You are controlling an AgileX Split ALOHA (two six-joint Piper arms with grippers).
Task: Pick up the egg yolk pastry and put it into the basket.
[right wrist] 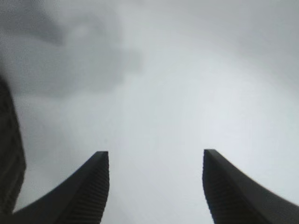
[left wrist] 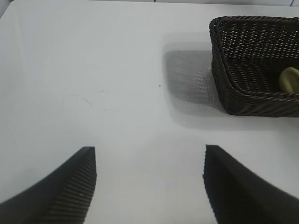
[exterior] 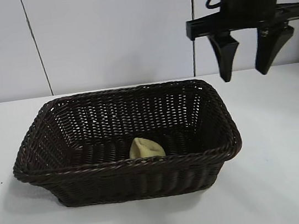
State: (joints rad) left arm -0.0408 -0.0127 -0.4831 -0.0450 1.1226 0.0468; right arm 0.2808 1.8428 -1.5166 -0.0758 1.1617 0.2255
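One pastry [exterior: 146, 148] is seen, already lying on the floor of the basket [exterior: 222, 154], near the front wall. It is judged light, soft and easily dented; if re-gripped, it is best taken gently across its sides, not by the top. The right gripper [exterior: 240, 57] is held over bare table to the right of the basket, jaws spread wide, nothing between them. The left gripper [left wrist: 149, 186] is parked over bare table [left wrist: 93, 70] beside the basket, likewise spread and empty. Only the flaring wicker walls are judged an obstruction.
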